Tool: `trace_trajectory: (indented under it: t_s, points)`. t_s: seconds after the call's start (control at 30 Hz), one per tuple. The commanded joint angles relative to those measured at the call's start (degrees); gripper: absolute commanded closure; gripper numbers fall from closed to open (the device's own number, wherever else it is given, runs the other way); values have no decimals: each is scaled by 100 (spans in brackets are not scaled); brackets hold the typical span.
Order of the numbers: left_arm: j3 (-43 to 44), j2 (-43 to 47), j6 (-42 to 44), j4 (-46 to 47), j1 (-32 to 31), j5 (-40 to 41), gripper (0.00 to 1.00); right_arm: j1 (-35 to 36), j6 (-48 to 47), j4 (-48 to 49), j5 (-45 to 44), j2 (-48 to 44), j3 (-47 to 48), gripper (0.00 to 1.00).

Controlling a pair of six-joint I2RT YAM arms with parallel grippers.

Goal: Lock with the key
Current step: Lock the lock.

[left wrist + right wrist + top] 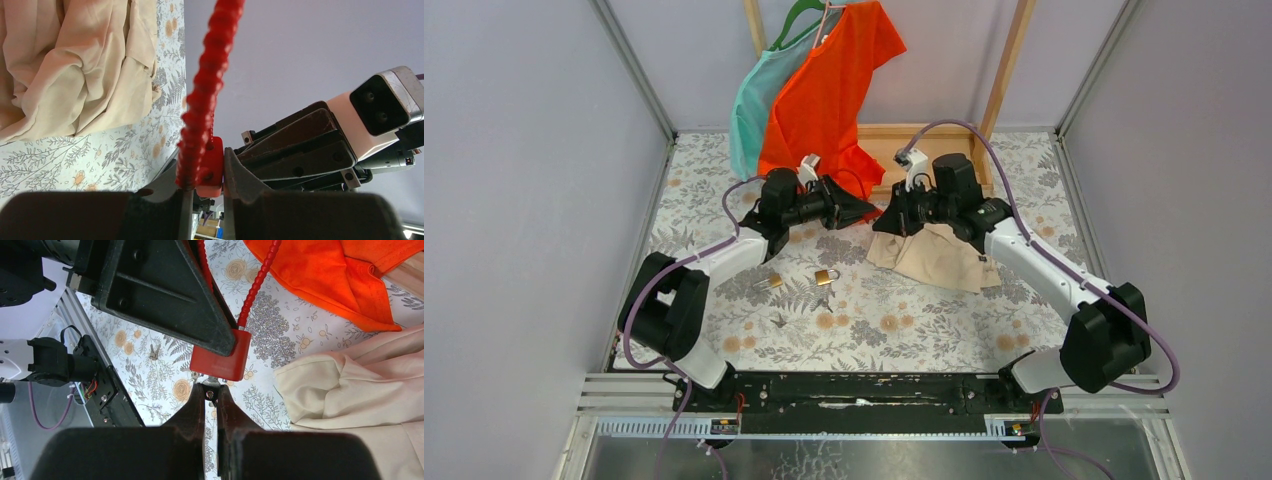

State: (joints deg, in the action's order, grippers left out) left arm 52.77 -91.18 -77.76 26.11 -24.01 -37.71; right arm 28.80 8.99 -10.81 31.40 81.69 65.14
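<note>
A red lock (222, 357) with a ribbed red cable (257, 282) is held up over the floral table. My left gripper (205, 172) is shut on the red lock (212, 162), its body squeezed between the two fingers, and the cable (207, 85) runs away from it. One left finger (165, 295) covers the lock's upper side in the right wrist view. My right gripper (210, 391) is shut on a small metal key (210, 388) whose tip meets the underside of the lock body. In the top view the two grippers (856, 210) (886, 220) meet tip to tip.
Two brass padlocks (826, 275) (771, 282) and loose keys (779, 320) lie on the table in front of the left arm. A beige cloth (939, 255) lies under the right arm. An orange shirt (829, 90) and a teal one (754, 100) hang on a wooden rack (1009, 60).
</note>
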Motion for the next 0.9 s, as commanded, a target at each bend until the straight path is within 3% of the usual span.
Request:
trace_trajectory:
  t_s: [0.0,0.43,0.87]
  points:
    - [188,11,256,292,124,42,100,-111,79,-8,267,-242,-189,100]
    - [177,20,435,26,287,216,100,-164,92,409,1380,-444,-638,100]
    - [126,68,311,44,423,202,100,-159,100,615,1710,-479,-782,100]
